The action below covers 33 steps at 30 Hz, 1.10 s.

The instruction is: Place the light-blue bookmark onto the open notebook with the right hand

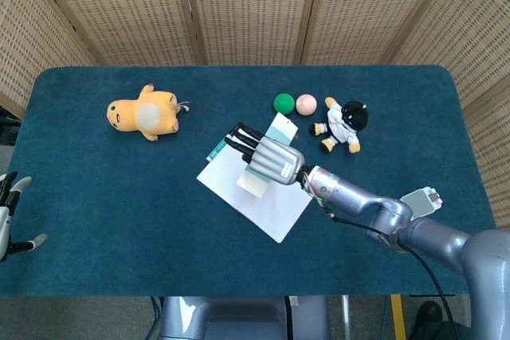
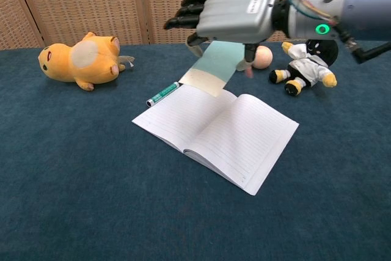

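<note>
Now I hold the light-blue bookmark (image 2: 212, 68) pinched under my right hand (image 2: 235, 12), fingers clamped on it, above the open notebook (image 2: 215, 131); my left hand (image 1: 6, 216) has fingers apart.

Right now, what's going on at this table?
The right hand holds the light-blue bookmark in the air above the open notebook, not yet laid on the page. The left hand sits idle at the table's edge, fingers apart. A green pen lies along the notebook's far edge.

Blue table (image 1: 96, 197) bears notebook (image 1: 263, 197), pen (image 2: 162, 95), toys.
</note>
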Motion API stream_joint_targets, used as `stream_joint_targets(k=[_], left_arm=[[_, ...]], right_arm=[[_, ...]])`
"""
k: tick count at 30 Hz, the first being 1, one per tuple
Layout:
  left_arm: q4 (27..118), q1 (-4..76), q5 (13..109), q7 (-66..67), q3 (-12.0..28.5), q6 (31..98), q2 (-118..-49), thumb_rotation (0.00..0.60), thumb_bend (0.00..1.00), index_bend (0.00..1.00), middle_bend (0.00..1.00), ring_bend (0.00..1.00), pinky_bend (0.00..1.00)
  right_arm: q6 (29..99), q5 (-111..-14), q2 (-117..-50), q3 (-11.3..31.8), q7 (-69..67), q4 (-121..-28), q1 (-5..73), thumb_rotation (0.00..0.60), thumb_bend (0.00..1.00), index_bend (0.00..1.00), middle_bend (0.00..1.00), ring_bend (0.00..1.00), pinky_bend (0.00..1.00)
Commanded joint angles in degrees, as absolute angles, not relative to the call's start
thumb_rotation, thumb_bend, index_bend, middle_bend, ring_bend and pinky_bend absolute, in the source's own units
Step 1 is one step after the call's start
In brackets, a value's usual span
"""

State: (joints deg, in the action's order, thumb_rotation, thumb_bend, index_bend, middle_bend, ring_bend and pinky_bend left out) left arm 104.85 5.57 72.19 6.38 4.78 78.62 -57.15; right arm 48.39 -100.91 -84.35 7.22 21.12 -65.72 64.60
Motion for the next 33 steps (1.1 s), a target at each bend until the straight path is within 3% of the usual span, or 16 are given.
stream_joint_targets(k=[1,13,33], left_arm=[[104.6,5.8,71.5,5.8,5.1,78.1,-56.9,0.600,0.00,0.00,0.00,0.00,0.00],[103.8,7.2,68.3,3.8,5.9,74.6,-55.8,0.600,0.00,0.00,0.00,0.00,0.00],[103.2,8.4,67.2,2.6,6.0,72.3,-55.0,0.600,0.00,0.00,0.00,0.00,0.00]], right_arm=[[43.4,-98.6,-89.3,9.2,25.8,-62.6,68.4,0.600,0.25,0.62,0.00,0.00,0.00],[38.2,-96.3,-101.7,8.3,25.2,-51.0,73.2,0.600,0.25,0.64,0.00,0.00,0.00],[38.5,-94.7,-109.1,5.8,22.1,-38.0,73.7,0.600,0.25,0.64,0.00,0.00,0.00]])
